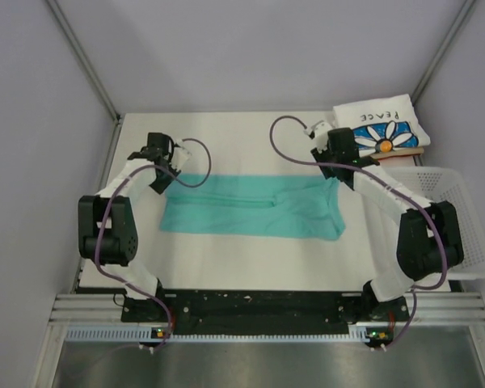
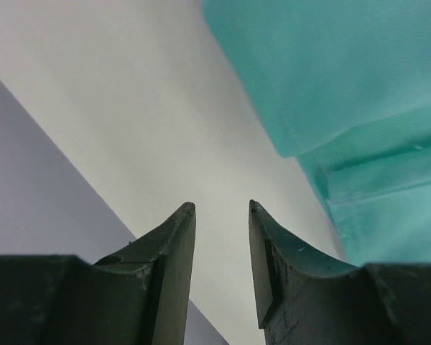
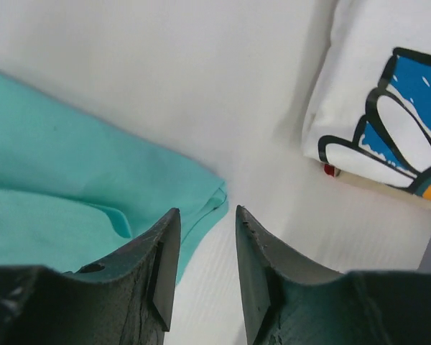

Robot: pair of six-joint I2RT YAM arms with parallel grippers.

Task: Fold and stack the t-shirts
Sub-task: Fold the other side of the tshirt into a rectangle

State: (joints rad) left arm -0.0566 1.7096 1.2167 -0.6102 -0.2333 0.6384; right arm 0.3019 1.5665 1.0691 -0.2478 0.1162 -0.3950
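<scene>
The teal-green t-shirt lies folded into a long band across the middle of the table. Its left corner shows to the right of my left gripper, which is open and empty over bare table. Its right corner lies just left of my right gripper, also open with nothing between the fingers. The white daisy-print "PEACE" t-shirt sits folded at the far right corner, and its edge appears in the right wrist view. In the top view the left gripper and right gripper hover at the band's far corners.
A white mesh basket stands at the table's right edge beside the right arm. A thin brown strip lies under the printed shirt's near edge. Grey walls close in the table on the left, back and right.
</scene>
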